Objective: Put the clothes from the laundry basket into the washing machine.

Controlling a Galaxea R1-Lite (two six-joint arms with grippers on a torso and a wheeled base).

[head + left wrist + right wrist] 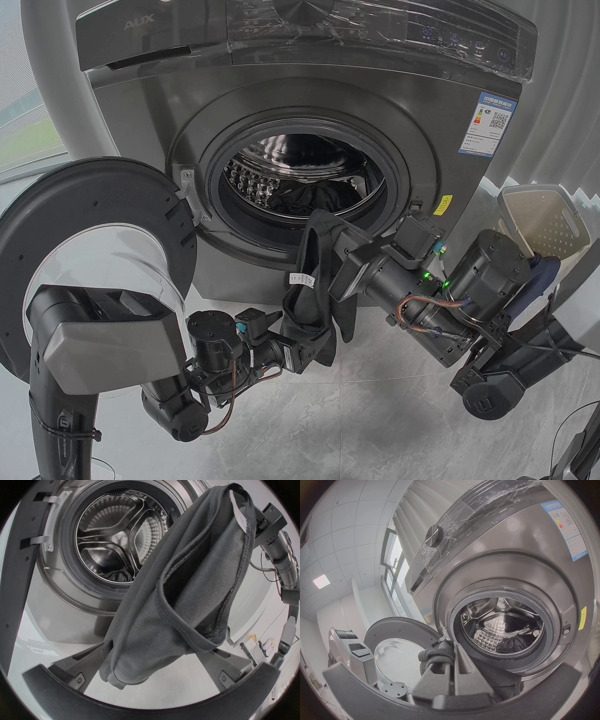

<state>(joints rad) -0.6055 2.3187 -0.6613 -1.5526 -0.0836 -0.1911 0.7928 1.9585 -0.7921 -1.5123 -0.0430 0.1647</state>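
Observation:
A black garment (312,294) hangs in front of the washing machine's open drum (306,175), its top at the lower rim of the opening. My right gripper (330,232) is shut on that top end; in the right wrist view the gripper (454,655) has its fingers pressed together with the dark cloth (434,656) bunched around them. My left gripper (307,355) sits low at the garment's bottom end, open, and in the left wrist view the garment (175,598) drapes between its spread fingers (90,661). Another dark garment (312,197) lies inside the drum.
The round door (94,250) stands swung open to the left of the machine. A white laundry basket (553,219) stands at the right, behind my right arm, with blue cloth (545,270) at its front. Grey tiled floor lies below.

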